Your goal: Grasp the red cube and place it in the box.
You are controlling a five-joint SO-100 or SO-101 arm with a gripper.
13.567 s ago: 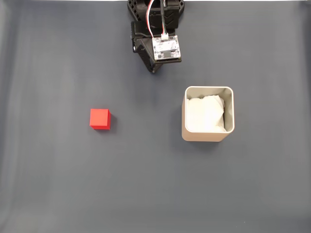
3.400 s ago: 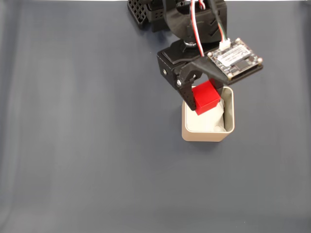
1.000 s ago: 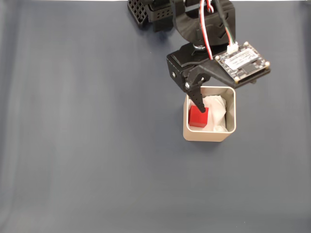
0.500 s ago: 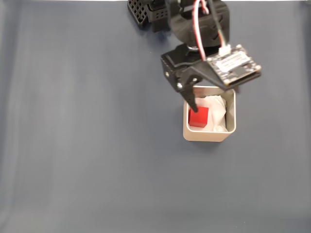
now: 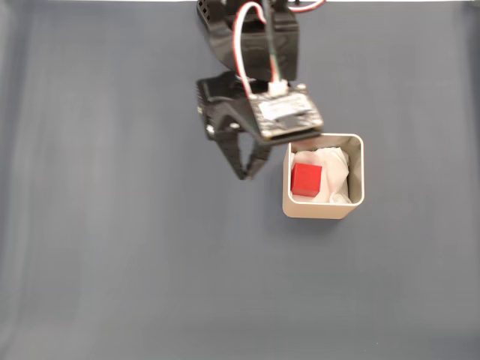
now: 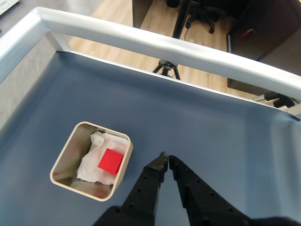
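Wrist view, nearest: gripper [image 6: 166, 158], black, fingers brought together with tips almost touching, nothing between them, above bare blue-grey mat [image 6: 221, 132]. Just left of the fingertips: box [image 6: 62, 160], beige, square with rounded corners, upright on the mat, clear of the gripper. Inside the box: crumpled white paper lining [image 6: 96, 141], with the red cube [image 6: 111, 161] resting on top of it, within the walls. Beyond the mat: pale metal rail [image 6: 155, 44] along the table edge. Farther off: wooden floor [image 6: 150, 23], tripod [image 6: 165, 70] and base of a rolling chair [image 6: 200, 19].

Fixed view from above: gripper [image 5: 247, 171] closed and pointing down-frame, tips just left of the box [image 5: 324, 212], apart from its wall. Circuit board [image 5: 285, 116] on top of the gripper body, partly overlapping the box's upper-left rim. Red cube [image 5: 306, 179] seated in the left half of the box, white lining [image 5: 335, 169] visible to its right. Red and white wires [image 5: 259, 45] leading up the arm to the top edge of the frame.
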